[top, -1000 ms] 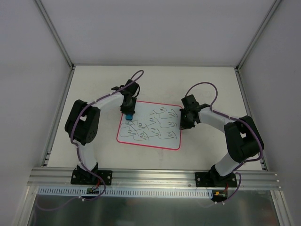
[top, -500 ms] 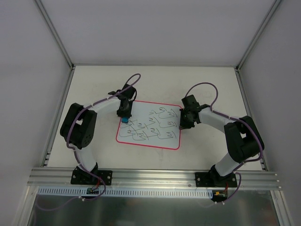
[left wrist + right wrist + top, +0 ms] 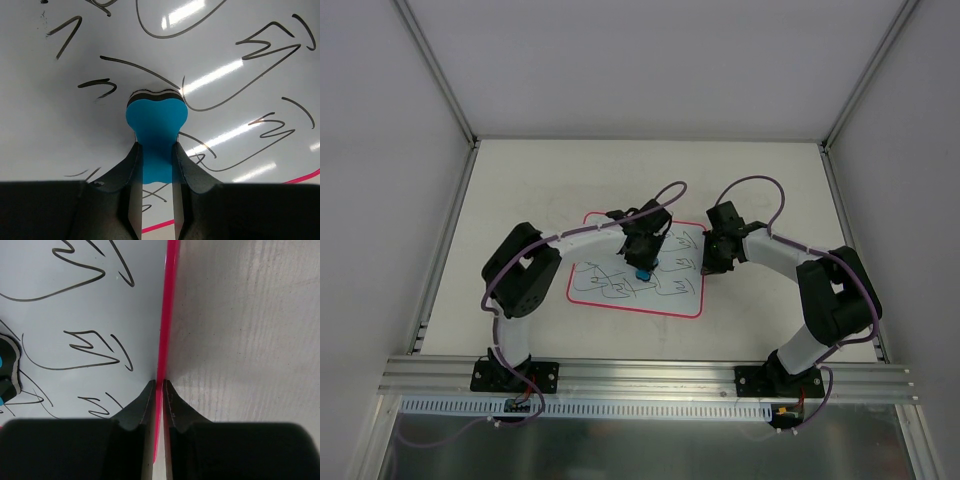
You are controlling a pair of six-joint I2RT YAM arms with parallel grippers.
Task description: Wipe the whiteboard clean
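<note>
The whiteboard point(image 3: 610, 290) lies flat on the pale table point(image 3: 530, 180) between the two arms, its face covered in dark scribbles. The left gripper point(image 3: 642, 262) reaches over it, jaws clamped on a blue eraser point(image 3: 156, 120) whose felt face presses the board near its middle. The right gripper point(image 3: 159, 385) is closed on the board's red-pink right border. Table surface shows on every side of the board, and the enclosure walls point(image 3: 380, 150) stand well apart.

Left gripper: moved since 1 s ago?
Yes. The left gripper, holding the blue eraser, swept right across the whiteboard, from its left edge to near its middle.
</note>
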